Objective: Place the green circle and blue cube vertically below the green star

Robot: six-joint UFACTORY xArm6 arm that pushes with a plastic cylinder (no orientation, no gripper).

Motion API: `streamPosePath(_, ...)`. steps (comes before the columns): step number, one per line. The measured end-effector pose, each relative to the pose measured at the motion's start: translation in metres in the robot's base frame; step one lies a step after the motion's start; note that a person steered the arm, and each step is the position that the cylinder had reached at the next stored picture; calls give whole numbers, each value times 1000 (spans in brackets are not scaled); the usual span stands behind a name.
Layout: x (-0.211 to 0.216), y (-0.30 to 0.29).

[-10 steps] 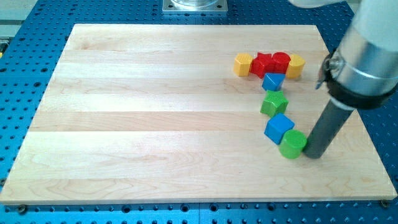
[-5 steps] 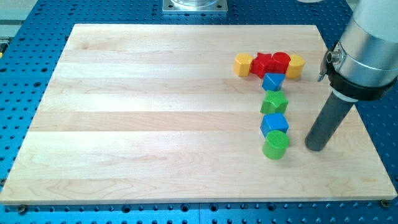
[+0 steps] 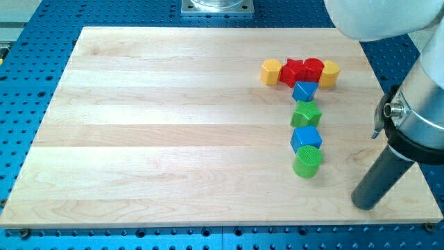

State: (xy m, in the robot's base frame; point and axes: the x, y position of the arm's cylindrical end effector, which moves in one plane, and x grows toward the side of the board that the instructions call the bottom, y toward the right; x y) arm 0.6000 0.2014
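My tip [image 3: 365, 205] near the table's [image 3: 173, 139] lower right, clear of the green circle [image 3: 306, 163], blue cube [image 3: 305, 139] and green star [image 3: 306, 114] column, no fingers on this rod.

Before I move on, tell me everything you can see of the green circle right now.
The green circle is a short, bright green cylinder that looks like plastic or painted wood, standing flat on the wooden board with its round face up. It sits at the bottom of a vertical column, right below the blue cube and seemingly touching it, with the green star above that. My tip is off to its lower right, well clear of it.
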Motion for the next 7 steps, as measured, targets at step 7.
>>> streamPosePath(7,-372,14)
